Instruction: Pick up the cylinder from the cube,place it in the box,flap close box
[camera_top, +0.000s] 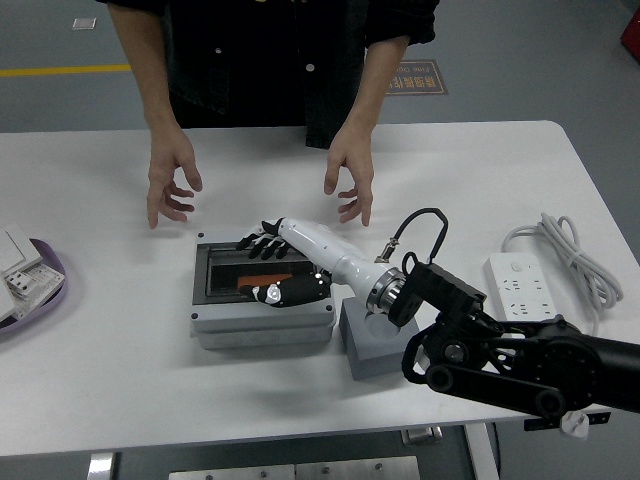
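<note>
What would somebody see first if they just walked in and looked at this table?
Probably the robot's right hand, white and black, pressing flat on the see-through lid of the grey box in the middle of the white table. An orange cylinder shows inside the box. Right behind it, a person's two hands hover open above the table.

Person's hands (170, 185) clear of box (262, 315), cube (375, 345) just beside

orange cylinder (268, 281) lies flat inside the grey box (262, 322), lid nearly shut; grey cube (372, 348) sits just right of it.
</note>
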